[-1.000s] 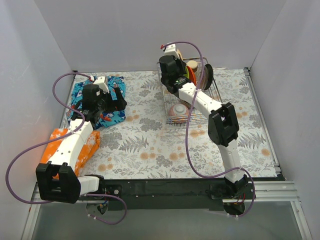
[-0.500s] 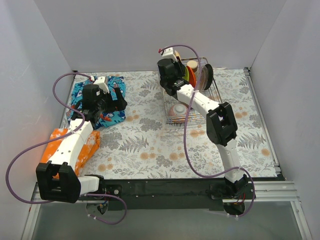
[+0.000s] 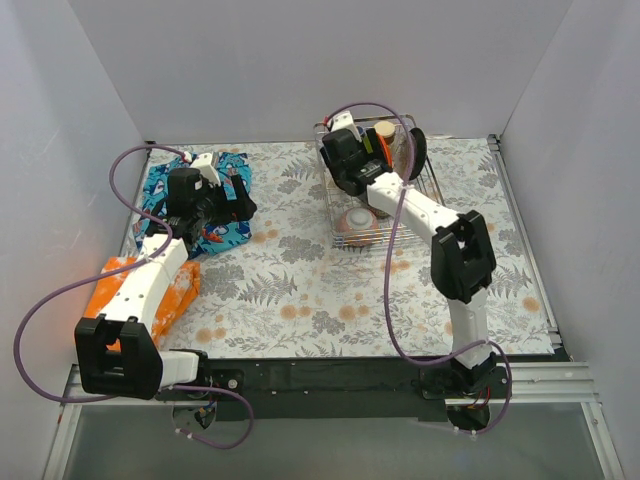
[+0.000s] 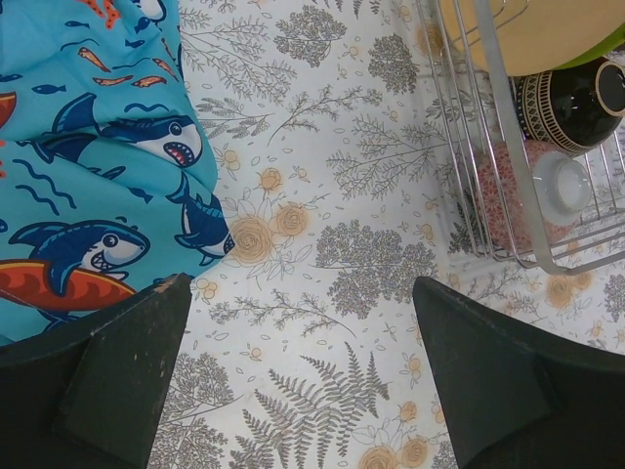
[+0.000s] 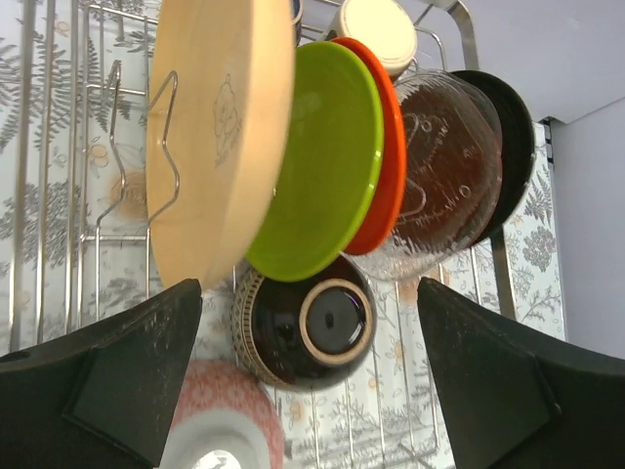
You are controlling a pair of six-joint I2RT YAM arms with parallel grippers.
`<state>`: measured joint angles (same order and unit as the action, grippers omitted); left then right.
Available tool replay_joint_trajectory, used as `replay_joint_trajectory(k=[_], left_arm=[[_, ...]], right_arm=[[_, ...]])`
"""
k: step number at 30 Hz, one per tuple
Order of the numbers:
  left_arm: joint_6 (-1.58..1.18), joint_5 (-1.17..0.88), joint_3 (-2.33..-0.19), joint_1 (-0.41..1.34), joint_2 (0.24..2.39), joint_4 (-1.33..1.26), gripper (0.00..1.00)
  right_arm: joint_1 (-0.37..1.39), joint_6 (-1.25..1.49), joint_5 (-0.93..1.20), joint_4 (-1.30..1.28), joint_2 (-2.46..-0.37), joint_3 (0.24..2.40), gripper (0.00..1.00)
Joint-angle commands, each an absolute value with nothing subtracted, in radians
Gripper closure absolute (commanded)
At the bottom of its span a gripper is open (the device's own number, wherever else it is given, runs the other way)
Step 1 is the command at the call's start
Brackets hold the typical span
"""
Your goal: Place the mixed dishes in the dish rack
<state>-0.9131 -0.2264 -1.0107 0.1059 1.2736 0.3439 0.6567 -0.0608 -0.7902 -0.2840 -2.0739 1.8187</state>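
Overhead, little of the right arm's fingers could be made out, since its wrist covered them above the back left part of the dish rack (image 3: pixel 430 188). The wrist view showed the right claw (image 5: pixel 308 293) with its fingers spread wide apart, gripping nothing, facing the loaded dishes. The tan plate (image 5: pixel 220 117) was cut off by the top edge there, and the pinkish speckled bowl (image 5: pixel 223 425) by the bottom edge and the left finger. Inside the rack the plates stood on edge in a row among the tines: the tan plate, then the green plate, then the orange plate (image 5: pixel 327 156), then a see-through dish (image 5: pixel 444 176), then the black plate (image 5: pixel 516 137), mostly hidden behind that dish. The beige cup (image 5: pixel 376 24) sat beyond the plates at the rack's back. Below the row the dark brown bowl (image 5: pixel 298 327) lay on its side, foot ring toward the camera, and the pinkish bowl lay just beside it with a pale ring facing up. The left claw (image 4: pixel 301 283) hung likewise spread and empty over the flowered bench (image 4: pixel 322 195), between the blue shark-print cloth (image 4: pixel 88 147) and the rack's corner, touching neither. The orange cloth (image 3: pixel 185 285) lay at the bench's left edge, partly covered by the left arm.
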Motion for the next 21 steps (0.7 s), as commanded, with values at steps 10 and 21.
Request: replay_joint_trajectory(k=[10, 21], left_arm=[[-0.897, -0.284, -1.057, 0.101, 1.33, 0.302, 0.02], [-0.828, -0.27, -1.172, 0.135, 1.485, 0.284, 0.02]], right_arm=[[0.407, 0.161, -0.329, -0.5, -1.642, 1.58, 0.01], [-0.061, 0.147, -0.14, -0.598, -1.467, 1.301, 0.01]])
